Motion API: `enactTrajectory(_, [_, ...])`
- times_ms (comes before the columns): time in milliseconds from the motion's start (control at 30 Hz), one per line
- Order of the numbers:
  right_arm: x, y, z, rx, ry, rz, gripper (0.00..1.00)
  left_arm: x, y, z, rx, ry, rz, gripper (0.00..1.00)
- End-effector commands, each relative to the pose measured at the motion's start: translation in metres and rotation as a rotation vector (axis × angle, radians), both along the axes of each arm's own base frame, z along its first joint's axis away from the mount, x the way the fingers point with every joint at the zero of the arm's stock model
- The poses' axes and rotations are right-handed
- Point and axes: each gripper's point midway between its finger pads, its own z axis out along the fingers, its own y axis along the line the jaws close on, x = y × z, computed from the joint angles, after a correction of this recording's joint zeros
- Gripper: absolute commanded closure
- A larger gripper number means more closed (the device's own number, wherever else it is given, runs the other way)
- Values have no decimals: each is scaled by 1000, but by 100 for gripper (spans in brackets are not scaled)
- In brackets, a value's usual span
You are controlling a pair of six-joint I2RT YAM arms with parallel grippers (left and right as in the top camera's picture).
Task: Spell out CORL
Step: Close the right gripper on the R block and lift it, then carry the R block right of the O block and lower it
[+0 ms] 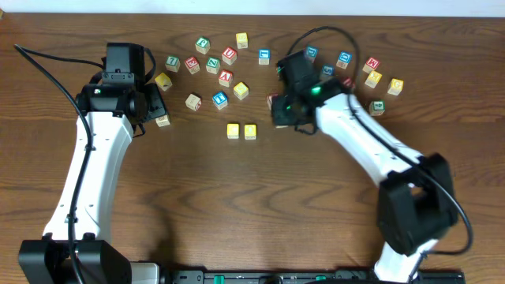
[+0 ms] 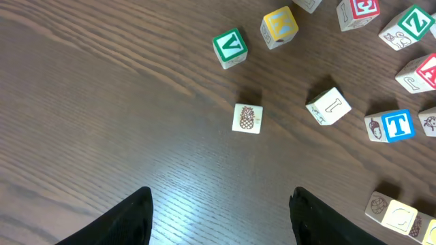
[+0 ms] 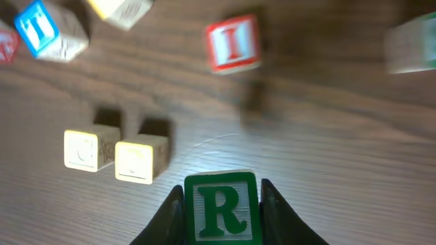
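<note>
My right gripper [image 3: 222,212] is shut on a green R block [image 3: 222,207] and holds it above the table, right of two yellow blocks. Those two yellow blocks, C [image 1: 233,131] and O [image 1: 250,131], sit side by side mid-table; they also show in the right wrist view, C [image 3: 86,148] and O [image 3: 139,158]. In the overhead view the right gripper [image 1: 282,110] hides the R block. My left gripper [image 2: 221,207] is open and empty above bare wood, near a pineapple-picture block [image 2: 246,118]. I cannot pick out an L block.
Several letter blocks lie scattered along the far side of the table [image 1: 260,189], among them a blue T [image 1: 220,99], a red I [image 3: 234,43], a green V [image 2: 229,47] and a yellow K [image 2: 279,26]. Black cables loop along my two arms.
</note>
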Motion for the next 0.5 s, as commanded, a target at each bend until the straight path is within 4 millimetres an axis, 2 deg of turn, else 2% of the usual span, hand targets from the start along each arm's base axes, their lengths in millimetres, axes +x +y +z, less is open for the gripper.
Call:
enactTrajectory(0, [-8,15,-26,-10,39,18,89,1,3,-1,9,3,13,36])
enactTrajectory(100, [-10,26,-49,-12,67,6,89,1,3,-1,9,3,13,36])
enactTrajectory(200, [-12,31,-61,-21,80,15,89,0,3,-1,9,5,13,36])
enactTrajectory(467, [-10,32,-63,-17,74,13,87,0,3,-1,9,5,13,36])
